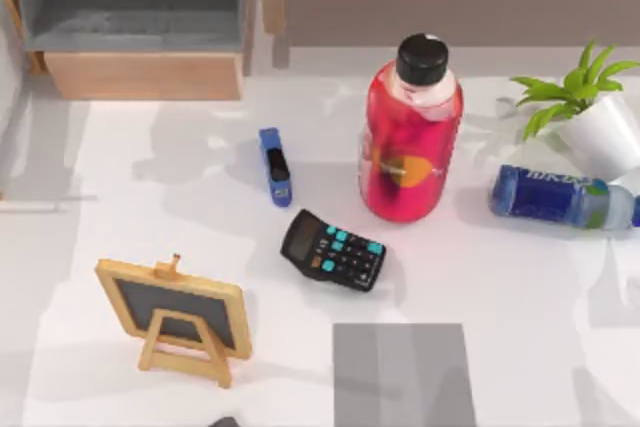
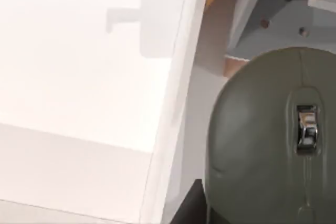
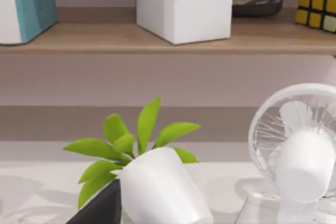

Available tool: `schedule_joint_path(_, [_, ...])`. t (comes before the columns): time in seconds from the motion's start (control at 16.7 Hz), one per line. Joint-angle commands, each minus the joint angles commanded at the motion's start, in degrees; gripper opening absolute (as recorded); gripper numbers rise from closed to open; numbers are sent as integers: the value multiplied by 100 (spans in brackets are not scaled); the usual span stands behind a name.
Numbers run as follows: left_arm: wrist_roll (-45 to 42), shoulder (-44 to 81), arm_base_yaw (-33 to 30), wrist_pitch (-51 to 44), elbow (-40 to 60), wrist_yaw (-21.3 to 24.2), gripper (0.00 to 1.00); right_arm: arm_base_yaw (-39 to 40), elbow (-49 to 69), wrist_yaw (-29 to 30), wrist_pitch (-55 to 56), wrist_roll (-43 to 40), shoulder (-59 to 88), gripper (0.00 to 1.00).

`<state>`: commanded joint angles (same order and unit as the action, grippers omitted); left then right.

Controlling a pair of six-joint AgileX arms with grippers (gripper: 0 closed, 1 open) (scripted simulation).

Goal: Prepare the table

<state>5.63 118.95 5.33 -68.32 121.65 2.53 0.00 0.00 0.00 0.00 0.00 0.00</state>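
Top view first: table point(image 1: 500, 277) runs under everything, w/ a red bottle point(image 1: 410, 142) upright mid-table, calculator point(image 1: 333, 250) and blue stapler point(image 1: 275, 167) just beside it, a little chalkboard easel point(image 1: 178, 317) near the left, grey pad point(image 1: 402, 372) at the near edge, blue bottle point(image 1: 555, 197) lying on its side by a tilted plant pot point(image 1: 605, 132) at the right.

Left wrist view has a grey mouse point(image 2: 273, 140) right up against the cam, past the table edge by the look of it. Can't tell if the left claw actually has hold of it or how wide it's open, tbh. If the hold is weak it prob drops off the table side.

Right wrist view sits close to the plant pot point(image 3: 163, 192) w/ a white fan point(image 3: 302, 156) beside it; right claw's opening, can't tell either. Pot's already leaning, so imo one nudge tips it onto the blue bottle, which could roll.
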Motion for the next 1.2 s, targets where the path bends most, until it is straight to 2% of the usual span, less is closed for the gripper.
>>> schedule_joint_path(0.6, [2071,-598,-2668,416,-1583,-25,0,0,0,0,0,0,0,100])
schedule_joint_path(1.2, [4978,-145,-6203,1154,-3476,-655,0,0,0,0,0,0,0,100])
